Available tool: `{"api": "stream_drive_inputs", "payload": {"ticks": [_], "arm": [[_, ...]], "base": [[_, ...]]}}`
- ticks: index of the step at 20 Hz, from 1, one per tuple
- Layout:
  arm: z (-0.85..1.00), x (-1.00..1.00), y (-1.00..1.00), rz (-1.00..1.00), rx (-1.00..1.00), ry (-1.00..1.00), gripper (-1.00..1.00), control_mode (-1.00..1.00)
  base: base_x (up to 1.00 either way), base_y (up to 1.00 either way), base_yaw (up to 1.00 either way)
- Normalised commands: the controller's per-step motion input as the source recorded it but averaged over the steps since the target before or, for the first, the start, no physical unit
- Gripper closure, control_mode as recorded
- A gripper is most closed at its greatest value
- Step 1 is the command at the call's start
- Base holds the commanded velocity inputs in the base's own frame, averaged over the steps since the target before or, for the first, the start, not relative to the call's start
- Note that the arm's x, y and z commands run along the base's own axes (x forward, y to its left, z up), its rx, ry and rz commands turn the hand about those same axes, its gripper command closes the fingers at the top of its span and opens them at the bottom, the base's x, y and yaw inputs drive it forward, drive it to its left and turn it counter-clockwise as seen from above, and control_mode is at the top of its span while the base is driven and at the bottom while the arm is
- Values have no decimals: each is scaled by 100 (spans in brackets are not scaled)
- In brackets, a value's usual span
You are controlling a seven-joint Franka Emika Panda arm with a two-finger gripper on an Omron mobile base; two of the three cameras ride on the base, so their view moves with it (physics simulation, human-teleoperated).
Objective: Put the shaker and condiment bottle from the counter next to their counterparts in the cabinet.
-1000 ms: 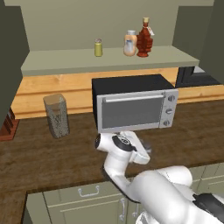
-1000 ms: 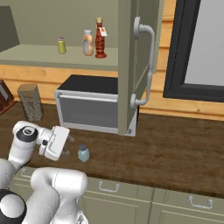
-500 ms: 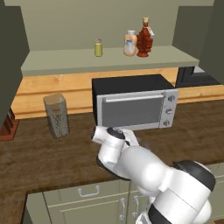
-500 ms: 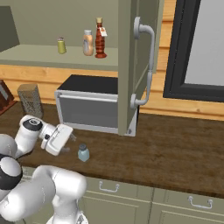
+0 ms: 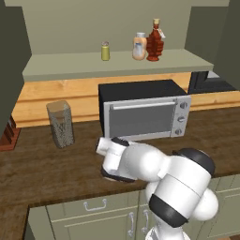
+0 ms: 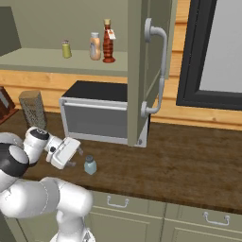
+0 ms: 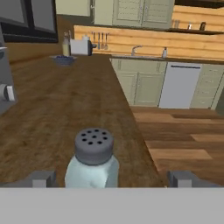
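Note:
The pale blue shaker with its dark grey holed cap stands upright on the dark wood counter. It sits between the fingertips of my gripper, a little left of centre, and the jaws are wide open and clear of it. From the right base view, the gripper is level with and just left of the shaker. The dark red condiment bottle stands on the cabinet shelf, right beside the orange and white bottle. The yellow-green shaker stands further left.
A microwave sits at the back of the counter, and a speckled glass jar stands left of it. The open cabinet door with its curved handle hangs over the microwave's right end. The counter's edge drops to the floor.
The arm's elbow has swung upwards. The hand has stayed beside the shaker with its jaws open. The bottles and shakers have not moved.

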Motion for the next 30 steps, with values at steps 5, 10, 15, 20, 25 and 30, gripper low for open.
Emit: {"api": "stream_drive_inputs", "payload": {"ticks": [5,10,15,20,25,30], "arm": [[-11,6,0,-1,0,0,-100,-100],[-15,10,-4,-1,0,0,-100,-100],[-8,4,-11,-1,0,0,-100,-100],[-3,0,-20,-1,3,0,-100,-100],[-7,0,-19,-3,4,0,-100,-100],[-12,0,-17,-4,5,0,-100,-100]], "base": [[0,0,0],[0,0,0],[0,0,0],[0,0,0],[0,0,0],[0,0,0]]}}
